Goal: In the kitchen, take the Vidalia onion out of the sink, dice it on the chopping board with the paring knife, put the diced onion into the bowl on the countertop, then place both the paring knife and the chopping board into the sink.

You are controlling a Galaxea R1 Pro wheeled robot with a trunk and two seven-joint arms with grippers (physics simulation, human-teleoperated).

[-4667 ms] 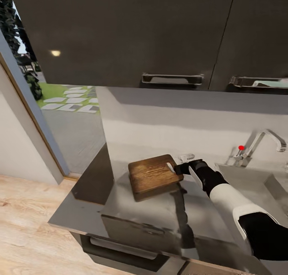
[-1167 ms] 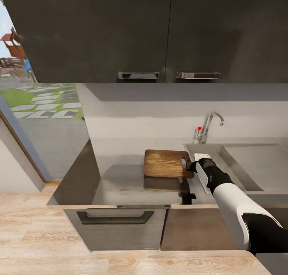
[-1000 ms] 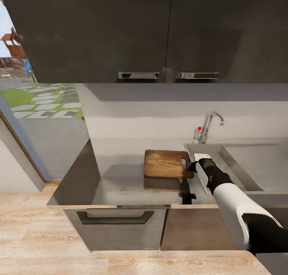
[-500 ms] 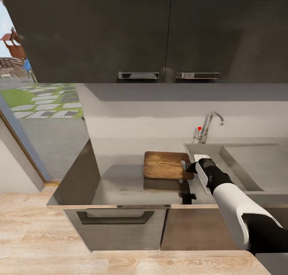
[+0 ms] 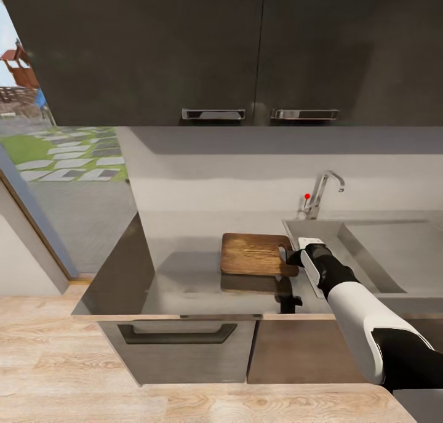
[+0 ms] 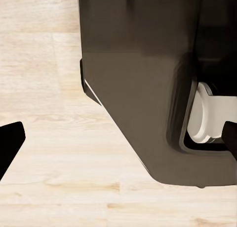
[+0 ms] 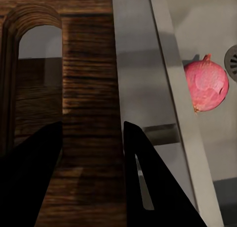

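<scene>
From up at head height the right end effector (image 5: 289, 255) sits at the handle end of the chopping board (image 5: 253, 253), on the side nearest the sink (image 5: 394, 257), with the white-and-black arm reaching in from the lower right. The board is held level a little above the grey bench (image 5: 184, 275), its long side running toward the basin, and the chrome tap (image 5: 321, 192) with its red knob stands behind on the back edge. From here the fingers are too small and dark to read.

The right wrist camera makes it clearer. Two dark fingers (image 7: 148, 182) straddle the strip of wood between the slot-shaped handle hole (image 7: 39, 64) and the board's end edge, one finger on each side of that strip, closed in on it so the end effector has hold of the board (image 7: 89, 88). Just past the board's edge runs the pale steel rim of the sink (image 7: 168, 88), and down in the basin lies the pink-red onion (image 7: 206, 86), beside the round drain (image 7: 231, 59), well clear of the fingers.

The left wrist camera looks at pale wood floor (image 6: 49, 138) and a dark part of the robot's own body (image 6: 143, 88). One black fingertip (image 6: 10, 143) pokes in at the edge, with another at the far edge, so the left end effector's fingers are spread wide apart with nothing between them.
</scene>
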